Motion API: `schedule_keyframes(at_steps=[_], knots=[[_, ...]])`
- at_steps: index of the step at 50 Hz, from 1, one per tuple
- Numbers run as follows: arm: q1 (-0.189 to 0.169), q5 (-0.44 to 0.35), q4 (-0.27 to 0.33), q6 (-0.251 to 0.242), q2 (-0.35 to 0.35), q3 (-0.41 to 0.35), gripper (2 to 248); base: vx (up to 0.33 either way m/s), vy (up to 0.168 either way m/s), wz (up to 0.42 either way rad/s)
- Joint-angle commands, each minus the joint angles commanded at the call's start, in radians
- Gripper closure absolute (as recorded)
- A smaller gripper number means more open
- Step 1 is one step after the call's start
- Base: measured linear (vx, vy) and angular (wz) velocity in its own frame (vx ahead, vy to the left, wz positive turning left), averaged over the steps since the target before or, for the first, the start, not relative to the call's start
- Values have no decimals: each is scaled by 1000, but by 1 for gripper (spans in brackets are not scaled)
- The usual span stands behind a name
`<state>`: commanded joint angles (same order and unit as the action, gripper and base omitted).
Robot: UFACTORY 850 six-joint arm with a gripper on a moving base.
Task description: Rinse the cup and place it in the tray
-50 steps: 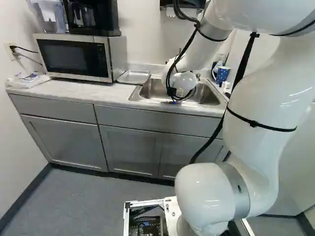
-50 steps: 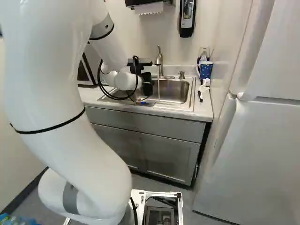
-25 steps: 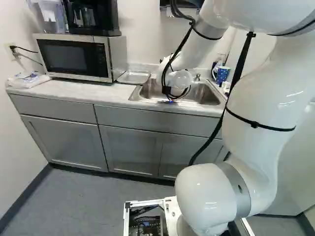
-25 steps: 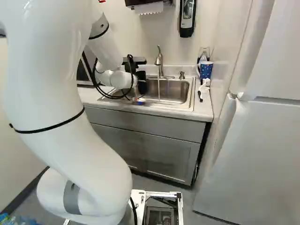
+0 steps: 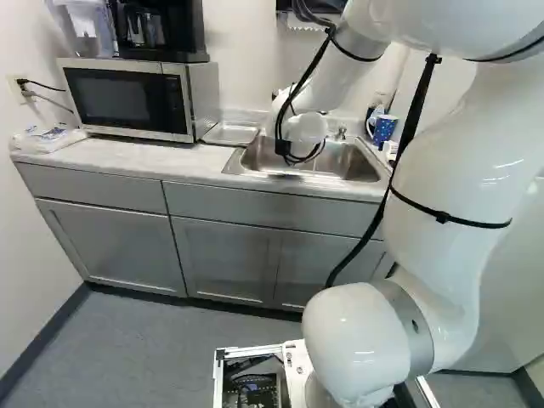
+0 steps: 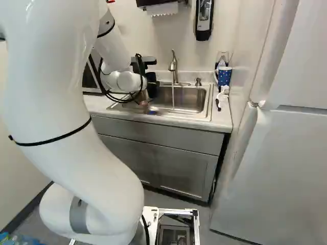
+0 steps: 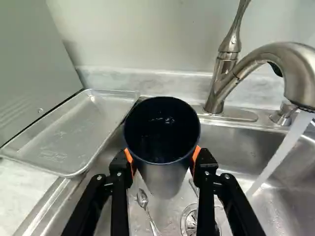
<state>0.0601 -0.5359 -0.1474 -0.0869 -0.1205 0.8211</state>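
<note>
Edging from running water [image 7: 289,142] toward the tray [image 7: 64,132], the gripper [image 7: 162,160] is clasping the cup [image 7: 163,181] between part-spread fingers [image 7: 204,164], rinsing apparently over.

Soft, fairly bright light spreads evenly over the counter [image 5: 110,155] — small white glints on the glossy arm [image 5: 450,170] and steel faucet [image 7: 295,64], thin shadow beneath the microwave [image 5: 127,98] — and the base views look slightly soft.

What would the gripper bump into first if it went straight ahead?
The gripper, carrying the cup, would probably meet the backsplash behind the sink, but depth is hard to judge.
</note>
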Motion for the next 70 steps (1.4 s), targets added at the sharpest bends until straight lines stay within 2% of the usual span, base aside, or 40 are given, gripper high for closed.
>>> schedule_keyframes(at_steps=[33, 49, 70], knots=[[28, 95, 0, 0, -10, 86, 126, 0, 0, 0], [28, 142, 0, 0, 12, 98, 126, 0, 0, 0], [27, 142, 0, 0, 44, 110, 126, 0, 0, 0]])
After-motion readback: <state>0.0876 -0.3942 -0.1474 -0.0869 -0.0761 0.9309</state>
